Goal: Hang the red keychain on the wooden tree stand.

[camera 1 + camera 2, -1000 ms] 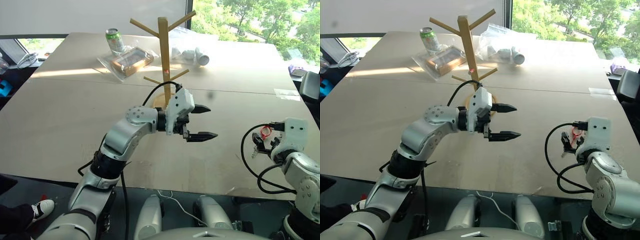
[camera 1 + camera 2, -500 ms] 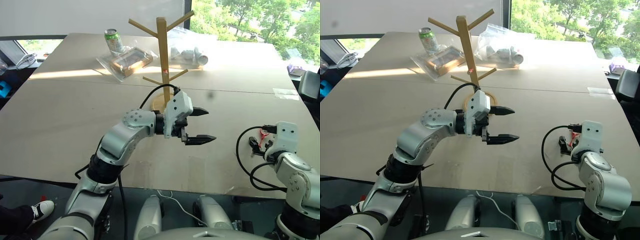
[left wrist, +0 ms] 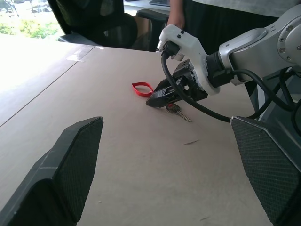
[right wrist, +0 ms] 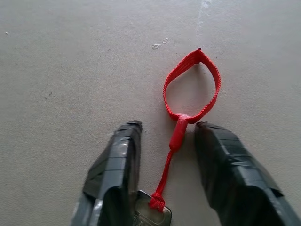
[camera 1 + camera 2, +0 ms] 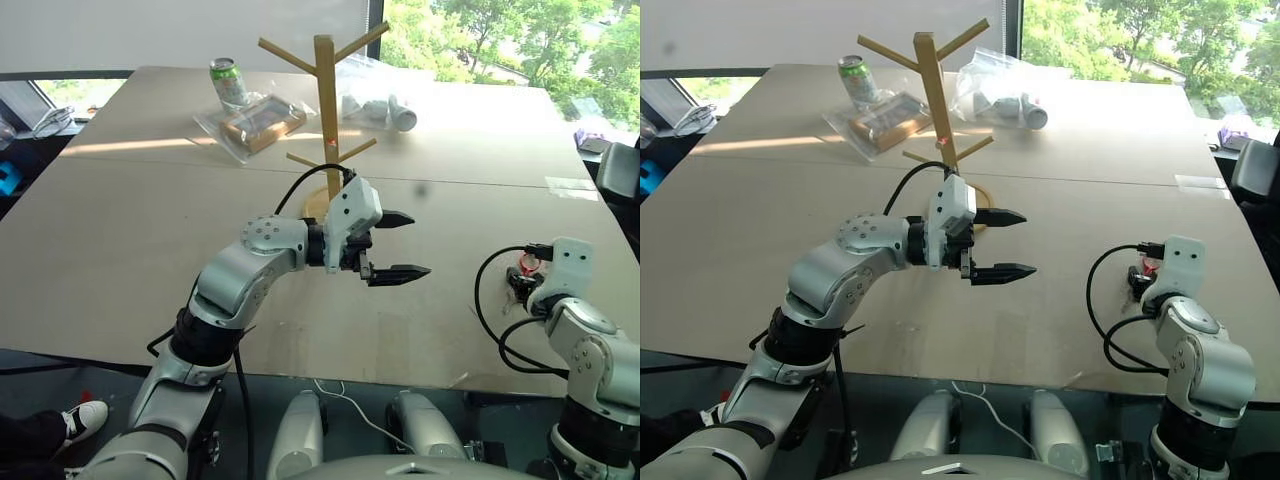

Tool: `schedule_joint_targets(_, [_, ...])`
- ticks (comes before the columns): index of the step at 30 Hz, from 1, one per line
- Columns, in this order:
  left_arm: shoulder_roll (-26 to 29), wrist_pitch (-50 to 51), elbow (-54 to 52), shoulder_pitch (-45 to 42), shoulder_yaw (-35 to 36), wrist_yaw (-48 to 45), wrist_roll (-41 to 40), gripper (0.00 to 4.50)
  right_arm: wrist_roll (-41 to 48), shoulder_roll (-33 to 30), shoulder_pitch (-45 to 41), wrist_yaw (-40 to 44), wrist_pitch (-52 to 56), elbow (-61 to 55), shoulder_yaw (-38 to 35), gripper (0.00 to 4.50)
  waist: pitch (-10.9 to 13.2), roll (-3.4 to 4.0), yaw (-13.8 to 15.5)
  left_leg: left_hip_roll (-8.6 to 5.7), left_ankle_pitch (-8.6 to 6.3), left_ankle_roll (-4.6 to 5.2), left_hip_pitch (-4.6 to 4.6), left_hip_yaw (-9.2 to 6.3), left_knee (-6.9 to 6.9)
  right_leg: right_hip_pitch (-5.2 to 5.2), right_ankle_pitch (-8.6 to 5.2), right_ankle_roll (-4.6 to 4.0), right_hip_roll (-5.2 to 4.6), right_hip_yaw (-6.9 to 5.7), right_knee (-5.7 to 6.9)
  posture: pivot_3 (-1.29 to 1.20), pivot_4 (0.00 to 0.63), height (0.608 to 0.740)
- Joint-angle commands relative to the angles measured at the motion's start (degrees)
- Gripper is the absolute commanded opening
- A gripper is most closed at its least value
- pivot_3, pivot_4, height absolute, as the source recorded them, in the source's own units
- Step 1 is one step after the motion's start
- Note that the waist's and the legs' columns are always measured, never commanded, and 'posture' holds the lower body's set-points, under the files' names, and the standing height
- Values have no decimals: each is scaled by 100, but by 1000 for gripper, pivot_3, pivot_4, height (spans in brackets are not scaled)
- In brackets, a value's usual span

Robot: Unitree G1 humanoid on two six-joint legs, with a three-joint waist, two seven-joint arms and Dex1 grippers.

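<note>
The red keychain (image 4: 190, 89) lies flat on the desk (image 5: 130, 220) at the lower right of the left eye view. The right claw (image 4: 164, 129) straddles its knot and cord: fingers partly apart, one on each side, no grip yet; loop past the tips, key between the fingers. The left claw (image 5: 398, 245), mid-frame, gapes empty, below the wooden tree stand (image 5: 326, 100).

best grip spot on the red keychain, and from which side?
Probably the stem just below the loop on the red keychain, coming from above. It lies flat on the table, and the right gripper already straddles that stem, one finger each side, not yet touching. Gripping there should leave the loop free for a peg on the tree stand, with the key hanging below.
</note>
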Motion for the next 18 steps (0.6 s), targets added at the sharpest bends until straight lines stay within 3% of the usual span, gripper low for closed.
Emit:
schedule_joint_targets(1, [-10, 26, -289, -69, 128, 25, -139, 4500, -6, 22, 104, -28, 72, 22, 3, 161, 0, 0, 5, 0, 0, 0, 0, 0, 0, 0, 0, 0, 0, 0, 0, 0, 150, 740])
schedule_joint_targets(11, [91, 266, -596, 107, 231, 83, -353, 4500, 119, -125, 134, 177, 222, -165, 62, 70, 0, 0, 4, 0, 0, 0, 0, 0, 0, 0, 0, 0, -1, 0, -1, 0, 150, 740])
schedule_joint_targets(18, [172, 299, -1076, 694, 1050, 406, -895, 4500, 689, -1263, 609, 1664, -1038, -849, 722, 70, 12, 15, -19, 0, 0, 0, 0, 1, -3, -1, -5, 8, -1, 1, -5, 0, 150, 740])
